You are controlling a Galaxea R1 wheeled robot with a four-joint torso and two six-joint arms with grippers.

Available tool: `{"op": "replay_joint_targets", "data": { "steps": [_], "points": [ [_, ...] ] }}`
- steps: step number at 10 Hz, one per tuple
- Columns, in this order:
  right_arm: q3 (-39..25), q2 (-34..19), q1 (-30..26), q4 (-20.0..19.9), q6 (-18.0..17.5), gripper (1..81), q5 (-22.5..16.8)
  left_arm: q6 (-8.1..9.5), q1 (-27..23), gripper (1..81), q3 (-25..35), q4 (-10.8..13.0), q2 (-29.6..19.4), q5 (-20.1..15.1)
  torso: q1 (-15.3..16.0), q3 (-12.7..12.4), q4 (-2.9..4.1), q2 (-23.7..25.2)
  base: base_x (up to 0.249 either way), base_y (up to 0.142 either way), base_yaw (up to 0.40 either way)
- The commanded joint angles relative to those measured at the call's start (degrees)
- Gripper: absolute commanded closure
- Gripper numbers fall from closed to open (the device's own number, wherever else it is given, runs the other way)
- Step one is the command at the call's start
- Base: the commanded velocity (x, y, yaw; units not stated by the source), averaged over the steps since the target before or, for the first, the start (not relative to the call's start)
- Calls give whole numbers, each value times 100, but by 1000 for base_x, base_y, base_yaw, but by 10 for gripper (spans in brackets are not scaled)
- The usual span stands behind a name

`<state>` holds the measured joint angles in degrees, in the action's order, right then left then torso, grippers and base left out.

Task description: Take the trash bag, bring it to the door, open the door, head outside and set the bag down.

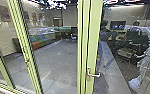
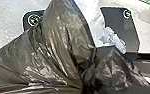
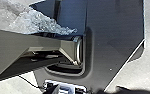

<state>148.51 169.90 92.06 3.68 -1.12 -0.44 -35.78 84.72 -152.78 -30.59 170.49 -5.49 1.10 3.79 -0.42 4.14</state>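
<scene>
Trash bag (image 2: 63, 32) plastic looks thin, soft and slippery, best taken by the bunched folds (image 2: 79, 68); I cannot tell whether either gripper is clenched or released.

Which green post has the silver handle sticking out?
The rightmost post, just right of the head view's middle. Its lever handle juts out sideways; the posts farther left have no lever like that.
</scene>
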Motion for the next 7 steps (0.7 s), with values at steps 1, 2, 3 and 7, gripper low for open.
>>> {"op": "replay_joint_targets", "data": {
  "steps": [1, 2, 3, 7],
  "points": [
    [-33, 3, -192, 27, 15, 10, -343, 1, -303, 811, -32, -52, -6, -445, 0, 0, 0, 0, 0, 0, 0],
    [-33, 37, -192, 27, 7, 10, -343, 10, -311, 811, -32, -61, -14, -445, 0, 0, 0, 0, 0, 0, 0],
    [-7, 47, -192, 19, 7, 10, -343, 10, -320, 811, -41, -61, -14, -436, 0, 0, 0, 0, 0, 0, 0],
    [2, 73, -201, 19, 7, 10, -343, 18, -320, 811, -41, -61, -14, -383, 0, 0, 0, 0, 0, 0, 0]
  ]
}}
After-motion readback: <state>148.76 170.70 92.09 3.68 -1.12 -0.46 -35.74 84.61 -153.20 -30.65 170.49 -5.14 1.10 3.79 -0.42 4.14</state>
